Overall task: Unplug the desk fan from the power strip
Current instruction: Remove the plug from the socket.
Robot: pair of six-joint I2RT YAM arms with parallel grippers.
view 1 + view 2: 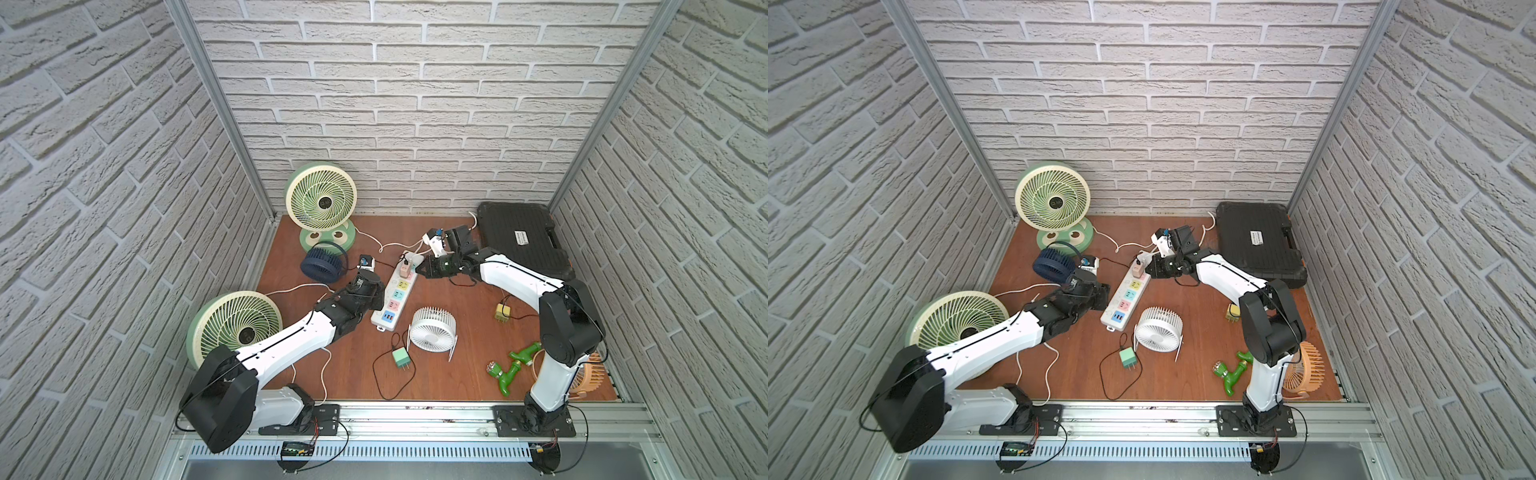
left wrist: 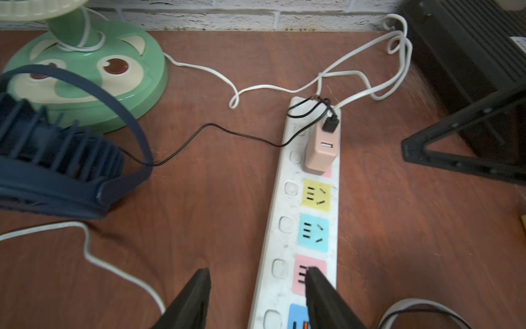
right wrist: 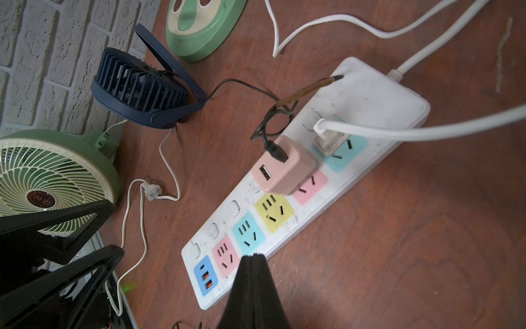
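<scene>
The left gripper (image 2: 257,270) is spread over the power strip (image 2: 287,205), likely to pin it, the right gripper (image 3: 253,256) closed near the charger (image 2: 320,153)

Legend. Under the left gripper (image 2: 257,270) we see a strip (image 2: 280,199) of smooth white plastic, scuffed and smudged, with matt pastel socket faces. The gripper's fingers (image 2: 193,299) look matt black and finely grained. On either side of them the table (image 2: 216,216) is reddish wood-grain board with a dull sheen. Ahead of the fingertips we note a satin pink plastic adapter (image 2: 320,153), a glossy green fan base (image 2: 136,94) and a matt navy ribbed fan (image 2: 57,171). The wall (image 1: 415,104) shows rough brick relief.
</scene>
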